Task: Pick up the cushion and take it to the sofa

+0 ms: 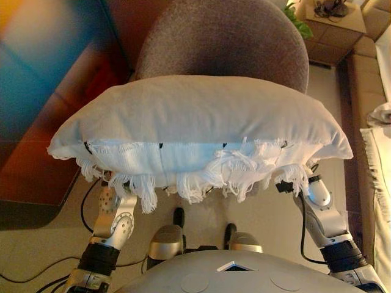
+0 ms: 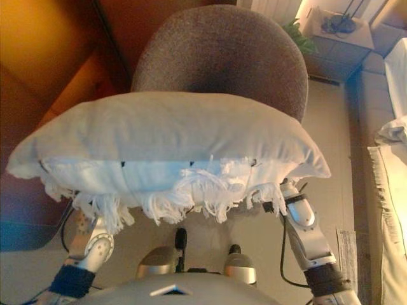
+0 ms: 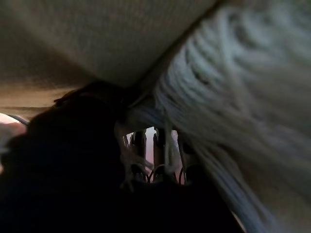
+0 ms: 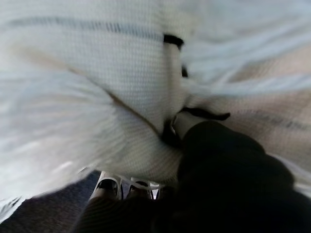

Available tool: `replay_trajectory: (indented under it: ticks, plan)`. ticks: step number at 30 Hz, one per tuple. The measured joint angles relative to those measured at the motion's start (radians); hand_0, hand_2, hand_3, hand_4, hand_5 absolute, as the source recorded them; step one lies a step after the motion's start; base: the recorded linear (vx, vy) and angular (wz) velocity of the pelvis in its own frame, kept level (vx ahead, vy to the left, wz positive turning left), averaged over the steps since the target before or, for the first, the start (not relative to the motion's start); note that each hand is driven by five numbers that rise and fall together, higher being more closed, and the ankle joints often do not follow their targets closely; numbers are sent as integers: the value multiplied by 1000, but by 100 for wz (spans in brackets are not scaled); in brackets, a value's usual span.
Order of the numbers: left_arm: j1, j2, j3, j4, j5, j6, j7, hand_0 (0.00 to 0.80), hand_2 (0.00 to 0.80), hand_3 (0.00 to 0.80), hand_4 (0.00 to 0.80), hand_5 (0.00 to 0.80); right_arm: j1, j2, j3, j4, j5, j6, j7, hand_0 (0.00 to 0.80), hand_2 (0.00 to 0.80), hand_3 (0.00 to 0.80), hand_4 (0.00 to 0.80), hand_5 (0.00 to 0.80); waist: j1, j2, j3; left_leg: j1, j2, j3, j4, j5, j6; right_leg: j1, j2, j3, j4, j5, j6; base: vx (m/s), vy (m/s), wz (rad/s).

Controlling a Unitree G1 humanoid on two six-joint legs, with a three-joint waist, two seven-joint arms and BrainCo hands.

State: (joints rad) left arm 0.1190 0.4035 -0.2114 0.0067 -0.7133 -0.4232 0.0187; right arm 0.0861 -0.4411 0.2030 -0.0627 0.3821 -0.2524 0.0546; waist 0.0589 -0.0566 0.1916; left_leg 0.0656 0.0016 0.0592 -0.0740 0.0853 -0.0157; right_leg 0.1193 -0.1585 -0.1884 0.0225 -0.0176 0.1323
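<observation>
A white cushion (image 1: 201, 122) with a fringed near edge is held up level in front of me, above the floor. Both arms reach up under it: the left arm under its left end, the right arm under its right end. In the eye views both hands are hidden beneath the cushion. My left hand (image 3: 146, 150) shows in the left wrist view, pressed among the fringe and the cushion's underside (image 3: 233, 82). My right hand (image 4: 218, 165) shows in the right wrist view against the cushion's cloth (image 4: 97, 73). I cannot tell how either hand grips.
A grey-brown round-backed chair (image 1: 226, 43) stands just beyond the cushion. A red-brown piece of furniture (image 1: 36, 159) is on the left. A beige upholstered piece with a white cloth (image 1: 379, 152) runs along the right edge. A cardboard box (image 1: 333, 27) and a plant (image 1: 296, 18) are far right.
</observation>
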Motion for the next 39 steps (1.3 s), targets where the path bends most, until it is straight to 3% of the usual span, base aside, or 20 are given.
replay_trajectory:
  ticks: [2, 11, 18, 27, 34, 39]
  plan:
    - [-8, 16, 7, 36, 27, 5, 0, 800, 800, 800, 800, 800, -17, 13, 13, 40, 1, -4, -2, 800, 800, 800, 800, 800, 8, -13, 1, 4, 2, 20, -2, -7, -6, 2, 1, -10, -13, -10, -13, 66, -14, -28]
    - [-46, -15, -55, 213, 118, 50, 47, 800, 800, 800, 800, 800, -52, 46, 80, 319, -5, -10, -65, 800, 800, 800, 800, 800, 6, -15, 3, -29, 15, 7, -11, 15, -12, 19, 30, -4, -111, 47, -30, 64, -62, 3]
    - [-143, -16, -74, 391, 224, 57, 48, 800, 800, 800, 800, 800, -136, 46, 87, 440, -20, -4, -86, 800, 800, 800, 800, 800, 3, -9, 7, -33, 14, 6, -12, 16, -12, 15, 30, -3, -111, 47, -30, 36, -2, 1]
    - [-238, -61, -86, 505, 230, 41, 85, 800, 800, 800, 800, 800, -269, 40, 88, 552, -39, 2, -94, 800, 800, 800, 800, 800, -19, 33, 27, -85, 14, 7, -12, 32, -9, -38, 30, 15, -111, 58, -29, -53, 6, 0]
    - [-423, -73, -121, 650, 262, 19, 130, 800, 800, 800, 800, 800, -448, 35, 109, 649, -34, 29, -163, 800, 800, 800, 800, 800, -25, 44, 37, -148, 18, 6, -12, 52, -8, -98, 34, 14, -111, 75, -32, -67, 5, 1]
    - [-554, -64, -125, 735, 266, -2, 159, 800, 800, 800, 800, 800, -600, 31, 137, 746, 11, 36, -182, 800, 800, 800, 800, 800, -46, 46, 90, -189, 20, 4, -12, 66, -6, -140, 37, 16, -111, 89, -34, -90, -1, 0]
